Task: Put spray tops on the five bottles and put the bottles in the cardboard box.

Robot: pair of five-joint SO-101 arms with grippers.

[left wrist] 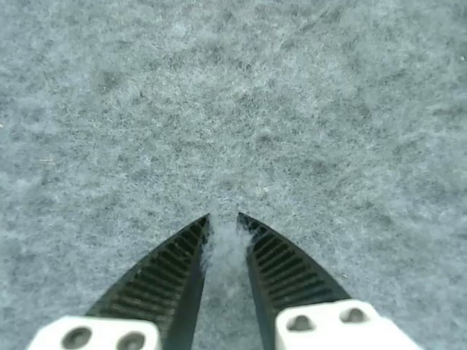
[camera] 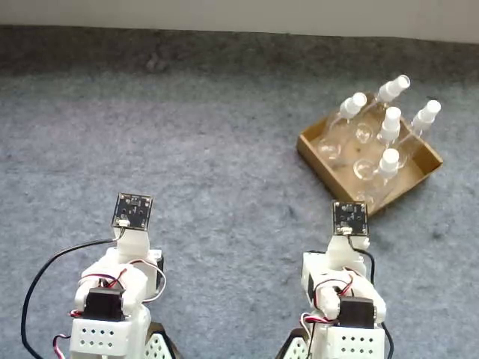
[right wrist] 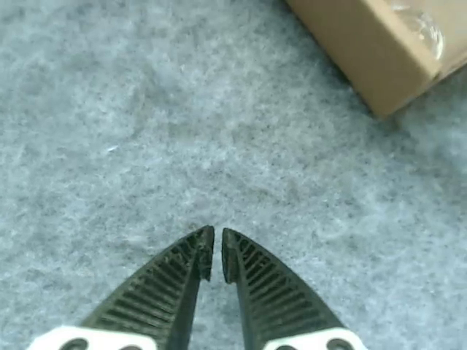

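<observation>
Pincers first. My left pincer [left wrist: 223,216] is drawn in to a narrow slit and holds nothing. It hangs over bare felt, well apart from the cardboard box [camera: 322,166]. My right pincer [right wrist: 217,232] is closed almost tip to tip, also with nothing in it, and sits near the box's nearest corner without touching it.

Findings, by size:

1. Desk [camera: 209,149]: covered in grey felt with a matted, fibrous nap and no sheen.
2. Cardboard box: shallow, open-topped and rectangular, with plain brown walls and sharp corners. It sits skewed to the desk edge.
3. Bottles [camera: 333,136]: I count five, all inside the box. They are clear, glossy plastic with round bodies, lying slanted with their necks towards the box's far rim.
4. Spray tops [camera: 390,124]: five, white and cylindrical, one on each bottle neck. Two or three reach past the far rim of the box.

Progress: in my judgement both parts of the task are done, with every bottle capped and boxed. I cannot confirm from here whether each top is seated fully home. Nothing further appears outstanding.
</observation>
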